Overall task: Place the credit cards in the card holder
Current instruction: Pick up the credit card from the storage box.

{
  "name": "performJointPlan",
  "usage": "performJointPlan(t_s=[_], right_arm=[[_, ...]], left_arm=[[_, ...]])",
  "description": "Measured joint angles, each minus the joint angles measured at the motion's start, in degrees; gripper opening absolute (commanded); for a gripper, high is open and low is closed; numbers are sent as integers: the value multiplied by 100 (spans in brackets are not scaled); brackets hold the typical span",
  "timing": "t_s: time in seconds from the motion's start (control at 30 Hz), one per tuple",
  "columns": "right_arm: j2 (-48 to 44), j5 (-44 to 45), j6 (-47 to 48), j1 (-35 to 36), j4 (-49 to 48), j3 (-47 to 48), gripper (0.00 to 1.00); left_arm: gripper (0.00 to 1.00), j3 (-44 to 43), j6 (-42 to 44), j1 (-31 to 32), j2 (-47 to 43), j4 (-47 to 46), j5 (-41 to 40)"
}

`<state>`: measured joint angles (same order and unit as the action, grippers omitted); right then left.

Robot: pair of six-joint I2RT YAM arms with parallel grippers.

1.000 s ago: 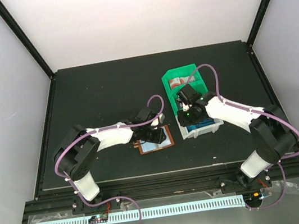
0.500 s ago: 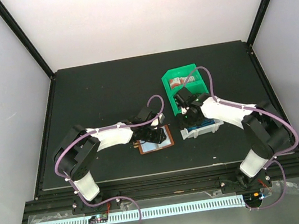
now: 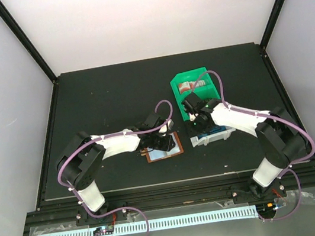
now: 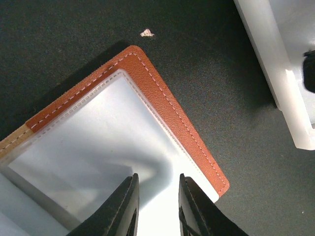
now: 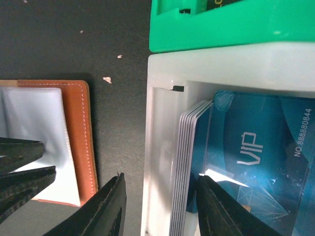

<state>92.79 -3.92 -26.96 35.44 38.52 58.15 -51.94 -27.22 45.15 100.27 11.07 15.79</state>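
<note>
The brown leather card holder [image 4: 162, 98] lies open on the black table, its clear sleeves facing up. My left gripper [image 4: 158, 177] is down on a sleeve, jaws slightly apart, with nothing seen between them. A stack of blue credit cards [image 5: 256, 142] lies in the white tray section [image 5: 162, 64]. My right gripper [image 5: 159, 177] is open and straddles the tray's left wall. One finger [image 5: 110, 206] hangs over the table, the other over the top card. From above, the card holder [image 3: 174, 147] sits just left of the blue cards [image 3: 213, 128].
A green tray section [image 3: 199, 75] adjoins the white one at the back and holds red-and-white cards [image 3: 191, 85]. The two grippers work close together, with only a narrow strip of table [image 5: 120, 123] between holder and tray. Small crumbs [image 5: 107, 79] lie on the table.
My right arm has swung slightly left over the tray, bringing its gripper nearer the tray's left wall. The left arm and the card holder have not moved.
</note>
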Motion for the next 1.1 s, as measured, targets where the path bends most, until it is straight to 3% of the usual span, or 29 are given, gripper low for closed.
performJointPlan(t_s=[0.27,0.57,0.87,1.1], right_arm=[[-116,-59,-42,-7,2,-13,28],[-310,-114,-61,-7,9,-37,24],[-382,-109,-105,-7,9,-50,5],[-496,-4,-162,-11,44,-70,1]], left_arm=[[24,0,0,-2,0,0,2],[24,2,0,0,0,0,2],[24,2,0,0,0,0,2],[24,2,0,-2,0,0,2]])
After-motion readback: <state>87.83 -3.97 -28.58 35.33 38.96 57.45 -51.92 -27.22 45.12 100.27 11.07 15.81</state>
